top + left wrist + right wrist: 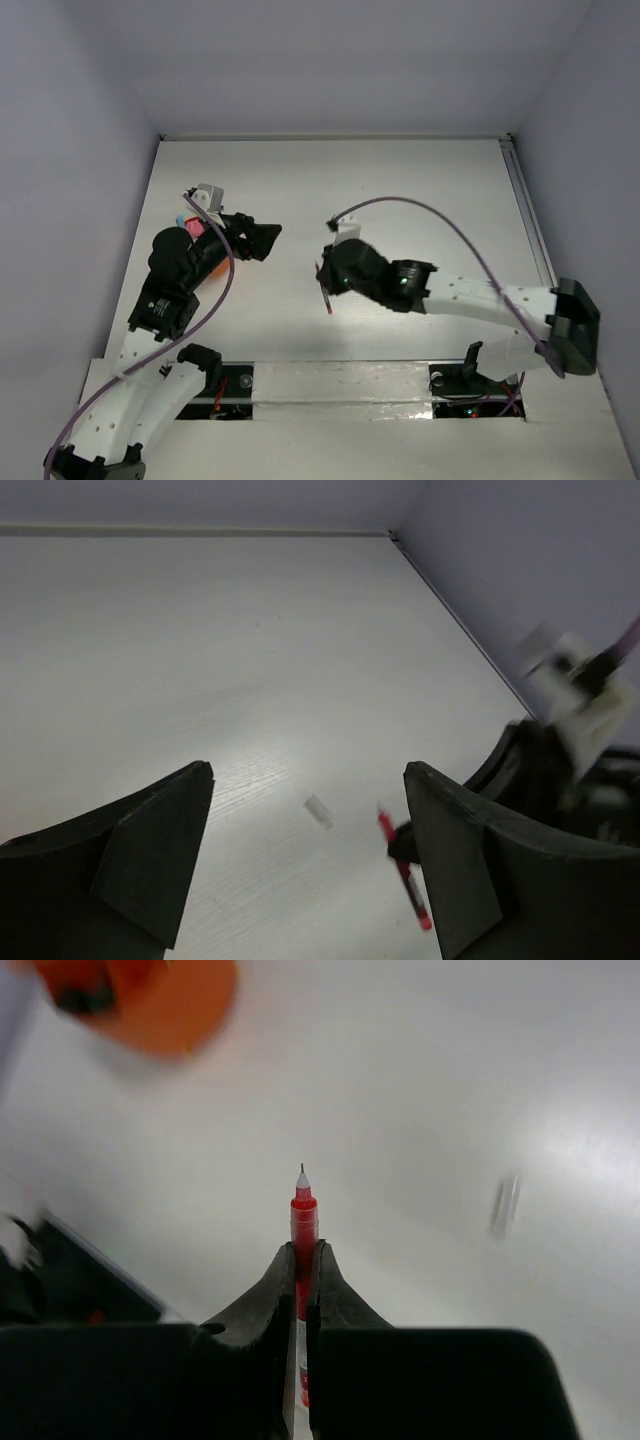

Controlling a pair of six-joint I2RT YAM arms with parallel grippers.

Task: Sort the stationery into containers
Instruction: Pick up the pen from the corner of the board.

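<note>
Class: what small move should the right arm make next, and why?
Probably carry the red pen toward the left gripper, to hand it over. The right gripper is shut on the pen, and the pot sits up and left in the right wrist view, not yet under the pen. The left gripper is open, holding nothing.

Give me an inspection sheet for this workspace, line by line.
Surface: white table, some glare.
Job's things: red pen held tip-out in the right gripper; orange pot partly hidden by the left arm; pale bit loose on the table, too small to identify.
Clutter: nothing seen.
Grippers: left gripper open and empty; right gripper shut on the red pen.
Cables: purple cables, one looping over the right arm, one along the left arm.
Surroundings: pale walls on three sides.
</note>
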